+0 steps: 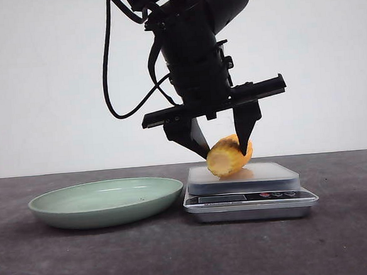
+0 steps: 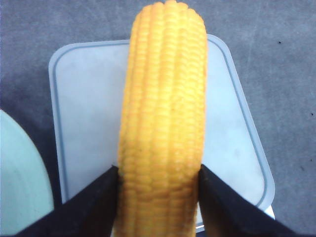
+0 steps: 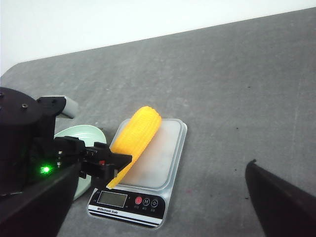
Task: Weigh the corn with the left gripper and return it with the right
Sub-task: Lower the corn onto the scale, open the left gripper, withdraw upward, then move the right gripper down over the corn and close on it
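The corn is a yellow ribbed cob piece with a pale cut end facing the front camera. My left gripper is shut on it, one black finger on each side, as the left wrist view shows. The corn sits over the middle of the scale's pale platform, at or just above its surface; I cannot tell if it touches. The right wrist view shows the corn lying lengthwise over the scale. My right gripper is open and empty, high above the table and apart from the scale.
A shallow pale green plate sits on the dark table just left of the scale; it also shows in the left wrist view and the right wrist view. The scale's display and buttons face the robot.
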